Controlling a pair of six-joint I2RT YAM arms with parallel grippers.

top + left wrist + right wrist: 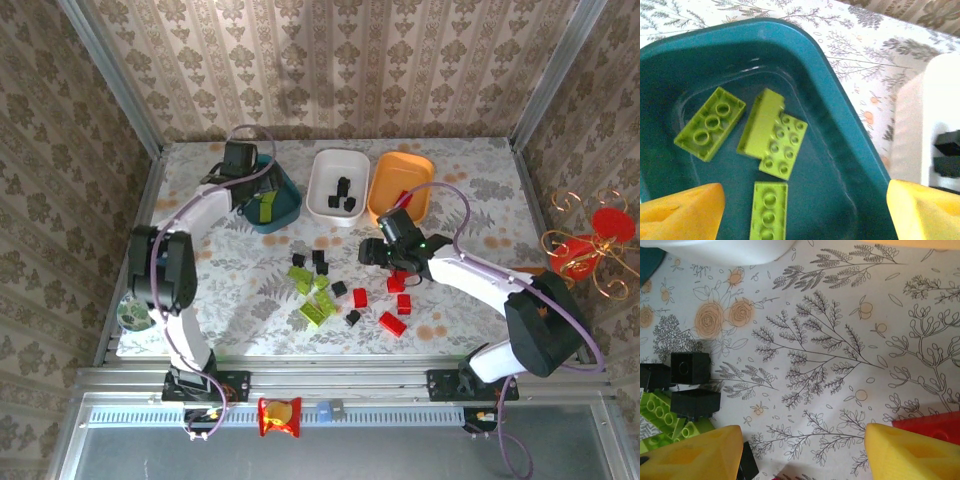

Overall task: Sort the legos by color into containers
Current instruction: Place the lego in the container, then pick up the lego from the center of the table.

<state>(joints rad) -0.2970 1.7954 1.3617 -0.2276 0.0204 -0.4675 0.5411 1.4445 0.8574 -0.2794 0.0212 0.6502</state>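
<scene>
From the top, my left gripper hangs over the teal tray, just left of the white tray. My right gripper is low over the cloth in front of the white tray, with the loose legos of lime, black and red spread there. Black cubes lie in the white tray, and the orange tray sits just right of it.

My left wrist view adds the detail: fingers spread wide with nothing between them. Below lie lime bricks in the teal tray. One runs diagonally hollow side up, one tipped on its side touches a studded one, and a fourth points up the frame.

In my right wrist view the fingers are also apart over bare cloth. A red brick is just beside one, and several black bricks are toward the other, the white tray's rim beyond.
</scene>
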